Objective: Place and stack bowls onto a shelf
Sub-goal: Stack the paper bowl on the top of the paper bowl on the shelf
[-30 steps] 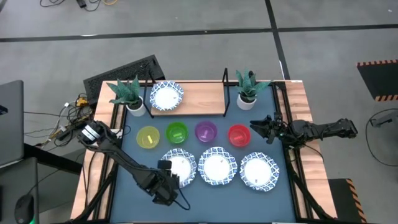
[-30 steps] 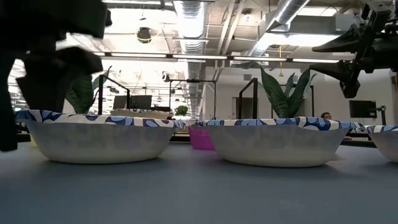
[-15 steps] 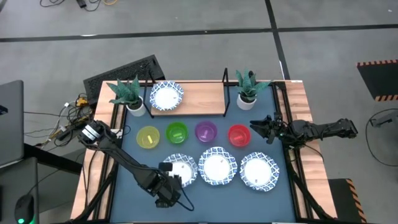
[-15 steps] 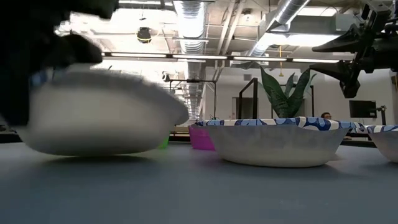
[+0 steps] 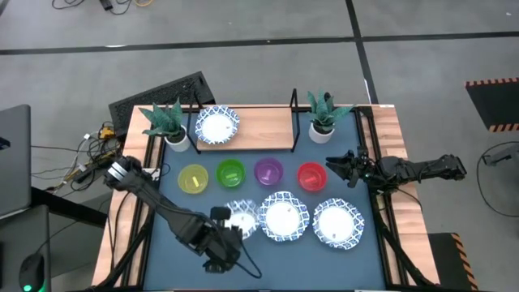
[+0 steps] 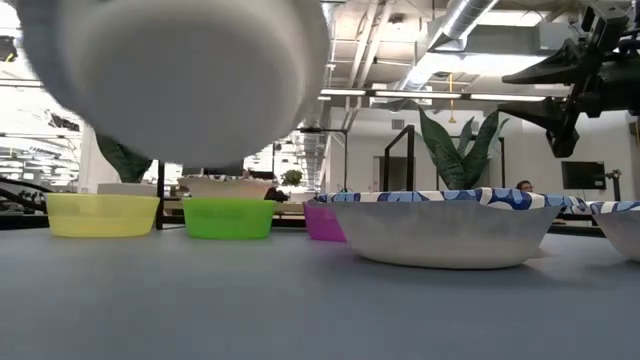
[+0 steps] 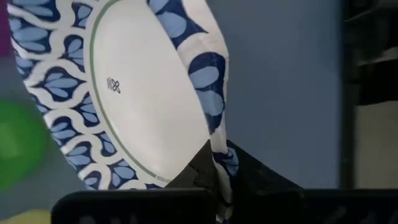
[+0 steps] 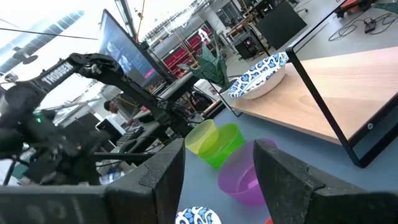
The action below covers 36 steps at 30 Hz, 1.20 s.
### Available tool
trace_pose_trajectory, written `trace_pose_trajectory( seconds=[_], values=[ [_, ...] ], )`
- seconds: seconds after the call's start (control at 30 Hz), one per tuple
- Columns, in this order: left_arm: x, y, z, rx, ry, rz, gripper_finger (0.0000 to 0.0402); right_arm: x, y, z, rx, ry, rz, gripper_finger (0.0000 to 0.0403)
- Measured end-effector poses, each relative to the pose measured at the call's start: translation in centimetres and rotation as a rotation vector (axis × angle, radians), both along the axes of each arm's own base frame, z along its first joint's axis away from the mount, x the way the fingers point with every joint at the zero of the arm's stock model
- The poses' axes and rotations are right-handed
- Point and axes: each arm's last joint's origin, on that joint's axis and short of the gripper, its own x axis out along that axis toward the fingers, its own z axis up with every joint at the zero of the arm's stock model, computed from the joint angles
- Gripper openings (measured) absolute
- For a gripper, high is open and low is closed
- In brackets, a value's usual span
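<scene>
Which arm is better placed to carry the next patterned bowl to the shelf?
Left: the left gripper already grips a patterned bowl by its rim, lifted off the table. The right gripper hangs open by the red bowl, holding nothing.

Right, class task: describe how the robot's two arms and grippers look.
Both arms are dark, jointed and slim. The left gripper has flat black fingers, and a white band sits near that arm's base. The right gripper ends in two dark, blunt, tapering fingers. Black cables trail beside each arm.
</scene>
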Motion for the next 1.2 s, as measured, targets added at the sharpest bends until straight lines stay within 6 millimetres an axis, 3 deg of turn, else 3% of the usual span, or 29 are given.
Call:
trace_pose_trajectory(
  seconds=[0.17,0.27,0.43,0.63,0.9,1.07,1.2],
  values=[
    [0.3,2.8,3.0,0.14,0.024,0.028,0.0,0.0,0.0,0.0,-0.015,0.005,0.0,0.0215],
    [1.2,4.8,4.9,0.233,-0.06,0.087,0.0,0.0,0.0,0.0,-0.021,0.006,-0.001,0.0215],
    [3.2,9.6,6.7,0.423,-0.148,0.183,0.0,0.0,0.0,0.0,-0.021,0.006,-0.001,0.0215],
    [4.3,17.2,6.7,0.589,-0.05,0.294,0.0,0.0,0.0,0.0,-0.021,0.006,-0.001,0.0215],
    [3.0,27.1,6.5,0.608,0.15,0.485,0.0,0.0,0.0,0.0,-0.021,0.006,-0.001,0.0215],
    [2.3,30.8,5.2,0.595,0.276,0.463,0.0,0.0,0.0,0.0,-0.007,0.002,-0.001,0.0215],
    [2.6,31.9,3.0,0.592,0.331,0.354,0.0,0.0,0.0,0.0,-0.007,0.002,-0.003,0.0215]
  ],
)
